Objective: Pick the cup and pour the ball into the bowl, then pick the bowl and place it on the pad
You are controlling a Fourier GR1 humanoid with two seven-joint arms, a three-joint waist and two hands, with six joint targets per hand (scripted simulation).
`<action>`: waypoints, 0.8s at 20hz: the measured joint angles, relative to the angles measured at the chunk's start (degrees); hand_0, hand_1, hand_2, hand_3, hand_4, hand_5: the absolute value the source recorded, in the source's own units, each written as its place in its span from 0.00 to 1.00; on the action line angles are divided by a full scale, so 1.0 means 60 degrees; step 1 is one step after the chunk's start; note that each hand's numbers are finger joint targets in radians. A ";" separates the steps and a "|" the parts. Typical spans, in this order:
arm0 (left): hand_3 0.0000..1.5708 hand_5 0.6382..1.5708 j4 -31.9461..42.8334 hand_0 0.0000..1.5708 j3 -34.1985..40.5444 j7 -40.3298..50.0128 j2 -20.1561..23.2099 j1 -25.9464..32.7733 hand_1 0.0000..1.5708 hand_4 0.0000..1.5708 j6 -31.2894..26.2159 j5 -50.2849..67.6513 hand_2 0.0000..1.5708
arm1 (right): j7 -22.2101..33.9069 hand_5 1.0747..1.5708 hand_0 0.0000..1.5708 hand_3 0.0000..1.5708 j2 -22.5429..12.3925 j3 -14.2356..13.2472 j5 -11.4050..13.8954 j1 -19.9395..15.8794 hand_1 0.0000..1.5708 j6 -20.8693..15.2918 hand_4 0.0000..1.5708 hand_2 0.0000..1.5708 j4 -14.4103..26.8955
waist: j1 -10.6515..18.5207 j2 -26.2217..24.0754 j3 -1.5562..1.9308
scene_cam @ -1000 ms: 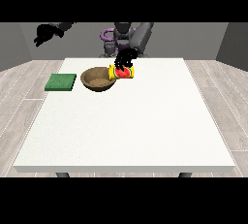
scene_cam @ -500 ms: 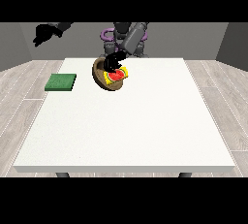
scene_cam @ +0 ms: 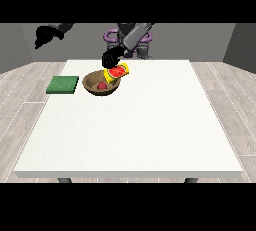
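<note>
Tilting over bowl (scene_cam: 95,85): cup (scene_cam: 118,71) clasped by robot hand (scene_cam: 110,58) curled round it; ball (scene_cam: 101,86) inside bowl.

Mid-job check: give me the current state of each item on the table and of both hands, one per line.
cup: lifted, tipped on its side over the bowl's rim, red print facing the camera.
ball: red, lying inside the bowl.
bowl: upright on the table, right of the pad, not on it.
pad: green, flat, nothing on it.
hand at the view's right: holding the cup.
hand at the view's left: raised, holding nothing.
</note>
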 measured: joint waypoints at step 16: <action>1.00 0.92 -0.3239 1.00 0.2503 -0.1736 0.0955 -0.0429 1.00 0.73 0.0176 0.2389 1.00 | -0.0553 0.99 0.00 0.40 -0.2473 -0.0862 0.0027 0.0269 0.00 0.1367 0.36 0.30 0.1311 | 0.2367 -0.0258 -0.0010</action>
